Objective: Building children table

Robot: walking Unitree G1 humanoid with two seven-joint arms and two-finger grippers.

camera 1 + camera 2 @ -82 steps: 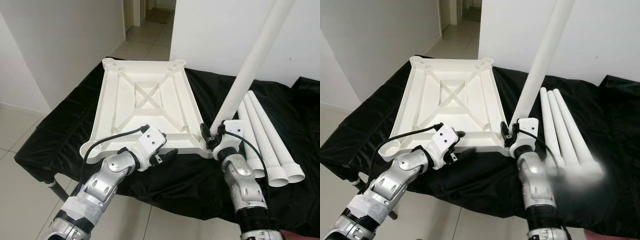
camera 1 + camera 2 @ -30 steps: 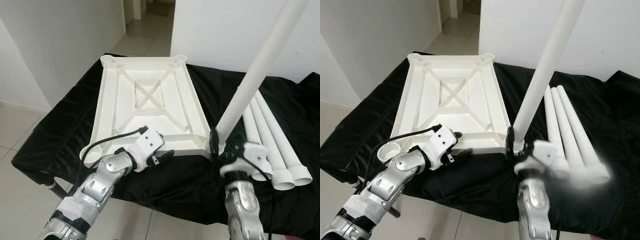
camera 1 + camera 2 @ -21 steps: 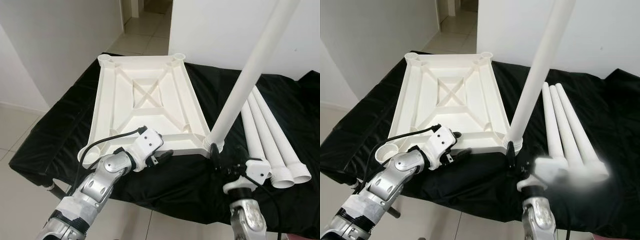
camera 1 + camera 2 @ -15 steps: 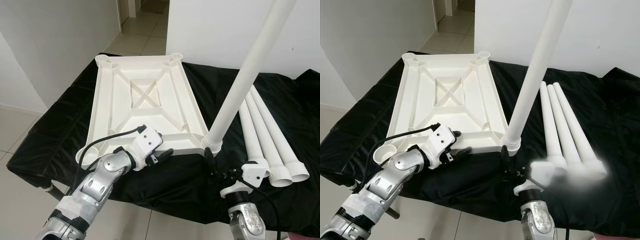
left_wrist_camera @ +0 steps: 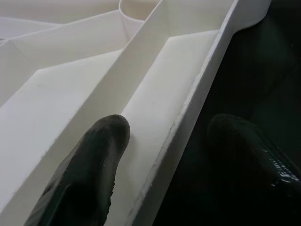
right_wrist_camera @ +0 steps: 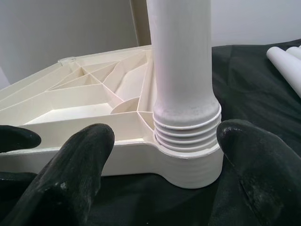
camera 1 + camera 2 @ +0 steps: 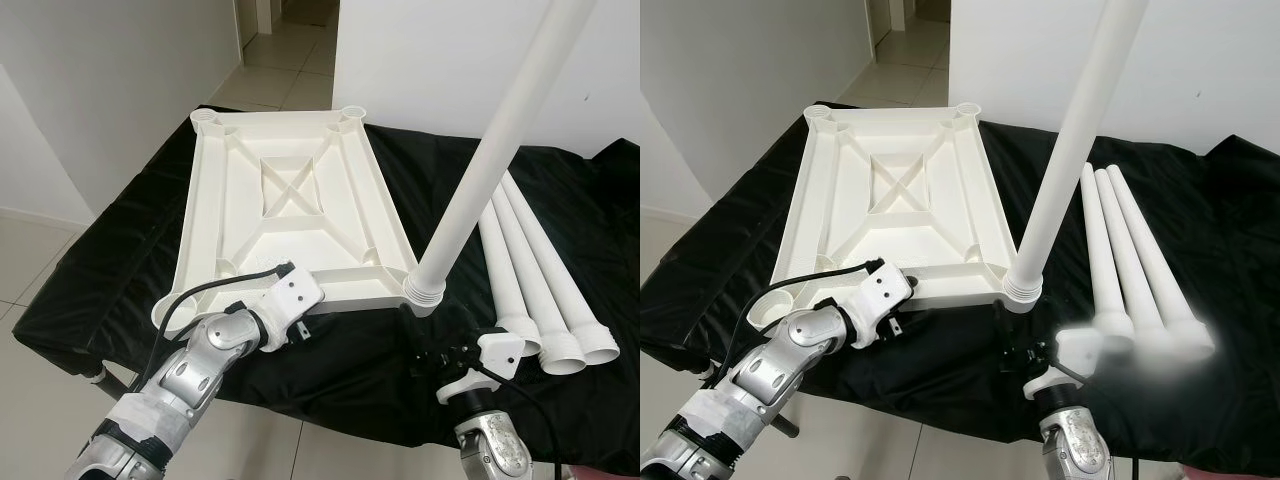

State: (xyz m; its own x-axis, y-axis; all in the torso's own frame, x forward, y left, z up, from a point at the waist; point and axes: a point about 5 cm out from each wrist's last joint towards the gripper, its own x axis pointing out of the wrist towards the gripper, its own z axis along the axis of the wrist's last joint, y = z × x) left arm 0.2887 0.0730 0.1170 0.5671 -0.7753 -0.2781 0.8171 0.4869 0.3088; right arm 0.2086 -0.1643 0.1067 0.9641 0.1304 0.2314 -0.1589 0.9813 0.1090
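The white tabletop (image 7: 385,215) lies upside down on the black-covered table. One white leg (image 7: 480,170) stands upright, its threaded end in the near right corner socket (image 6: 188,162). Three more legs (image 7: 530,270) lie side by side to the right. My right gripper (image 6: 167,134) is open, just in front of the standing leg and clear of it, low over the cloth (image 7: 425,360). My left gripper (image 5: 169,127) is open at the tabletop's near rim (image 7: 300,325), one finger (image 5: 101,146) inside the rim and the other outside over the cloth.
The black cloth (image 7: 130,250) hangs over the table's front edge, close to both arms. A white wall (image 7: 420,60) rises behind the table, with a doorway (image 7: 285,40) and tiled floor at the back left. Tiled floor (image 7: 30,270) lies to the left.
My right gripper has let go of the leg and drawn back and down toward me. The leg stays standing in its socket. The left gripper has moved slightly down at the near rim.
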